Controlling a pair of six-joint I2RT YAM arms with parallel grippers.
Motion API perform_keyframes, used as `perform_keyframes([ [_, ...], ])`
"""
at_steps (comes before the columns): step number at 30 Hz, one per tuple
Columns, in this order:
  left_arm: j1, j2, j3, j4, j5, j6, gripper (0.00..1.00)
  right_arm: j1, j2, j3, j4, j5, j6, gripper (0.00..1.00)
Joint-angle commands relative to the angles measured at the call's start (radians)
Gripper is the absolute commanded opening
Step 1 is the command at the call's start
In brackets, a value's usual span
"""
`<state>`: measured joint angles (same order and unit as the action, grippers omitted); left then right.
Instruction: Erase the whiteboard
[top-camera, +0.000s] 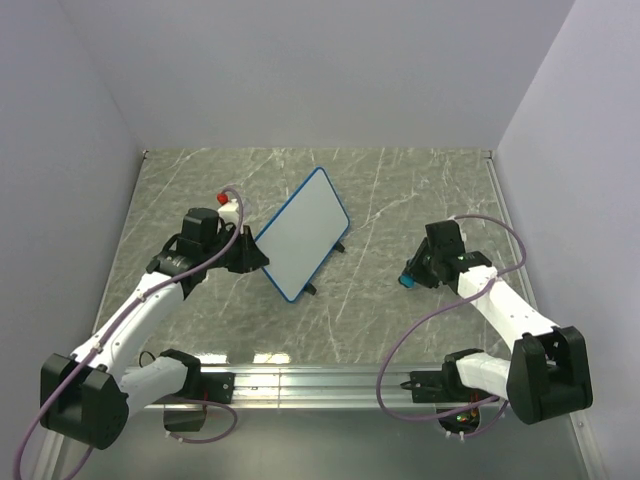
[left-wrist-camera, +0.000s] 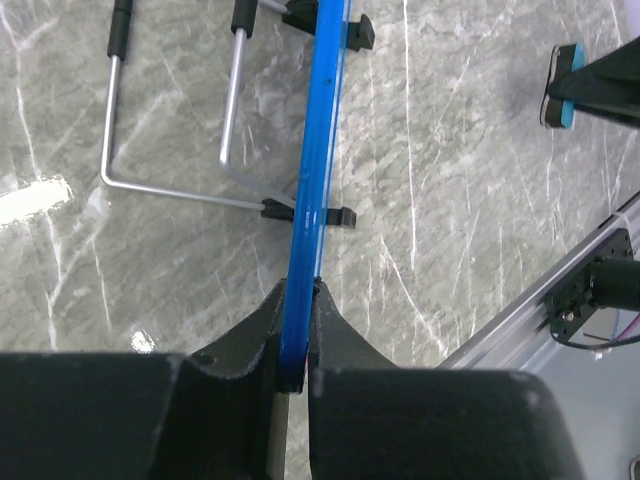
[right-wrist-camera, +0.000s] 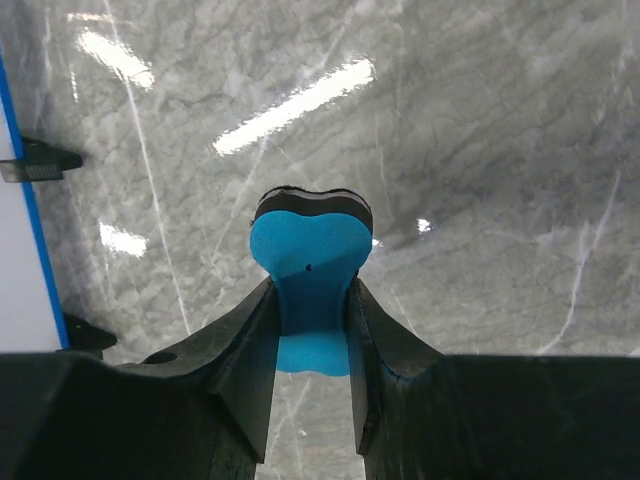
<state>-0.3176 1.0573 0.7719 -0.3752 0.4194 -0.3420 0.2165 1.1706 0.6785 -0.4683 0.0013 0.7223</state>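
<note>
Grey marble table (top-camera: 400, 200): whiteboard (top-camera: 300, 235) sits mid-table, propped on its feet, face looks blank. Left gripper (left-wrist-camera: 298, 345) clamps its near-left edge; right gripper (right-wrist-camera: 312, 300) squeezes blue eraser (right-wrist-camera: 310, 250), well apart on the right. Erasing looks done

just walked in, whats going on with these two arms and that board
The left fingers are clamped on the blue frame edge of the whiteboard, holding it tilted over the table. The right fingers are shut on a blue eraser, off to the right and not touching the board. The board face seen from above looks blank.
</note>
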Motion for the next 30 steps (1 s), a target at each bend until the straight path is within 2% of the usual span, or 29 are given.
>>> perform_keyframes([
  [1, 0.008, -0.017, -0.002, -0.017, -0.116, -0.005, 0.0, 0.006, -0.031, -0.014, -0.024, 0.032, -0.008, 0.0],
  [5, 0.008, -0.022, -0.005, -0.021, -0.14, -0.035, 0.0, 0.006, -0.037, -0.019, -0.039, 0.039, -0.006, 0.0],
  [6, 0.005, -0.026, -0.008, -0.022, -0.149, -0.044, 0.0, 0.006, -0.035, -0.017, -0.052, 0.048, -0.004, 0.07],
  [8, 0.005, -0.036, -0.011, -0.028, -0.165, -0.052, 0.0, 0.004, -0.032, -0.017, -0.067, 0.072, -0.003, 0.32],
  [9, 0.003, -0.037, -0.011, -0.031, -0.178, -0.052, 0.0, 0.006, -0.029, -0.02, -0.07, 0.078, -0.001, 0.56],
  [12, -0.004, -0.025, -0.002, -0.053, -0.223, -0.058, 0.0, 0.004, -0.019, -0.025, -0.075, 0.098, -0.003, 0.8],
  [18, -0.052, 0.007, 0.013, -0.085, -0.304, -0.08, 0.05, 0.007, 0.004, -0.03, -0.061, 0.094, 0.002, 0.81],
  [21, -0.075, 0.004, 0.013, -0.09, -0.33, -0.084, 0.14, 0.006, 0.008, -0.03, -0.055, 0.094, 0.002, 0.82],
  [22, -0.078, 0.001, 0.013, -0.093, -0.34, -0.086, 0.22, 0.004, 0.011, -0.031, -0.052, 0.094, 0.002, 0.82],
  [26, -0.08, -0.002, 0.015, -0.094, -0.346, -0.086, 0.38, 0.004, 0.023, -0.028, -0.046, 0.094, 0.002, 0.83],
  [30, -0.081, 0.0, 0.017, -0.096, -0.347, -0.084, 0.49, 0.004, 0.029, -0.027, -0.046, 0.094, 0.003, 0.84],
])
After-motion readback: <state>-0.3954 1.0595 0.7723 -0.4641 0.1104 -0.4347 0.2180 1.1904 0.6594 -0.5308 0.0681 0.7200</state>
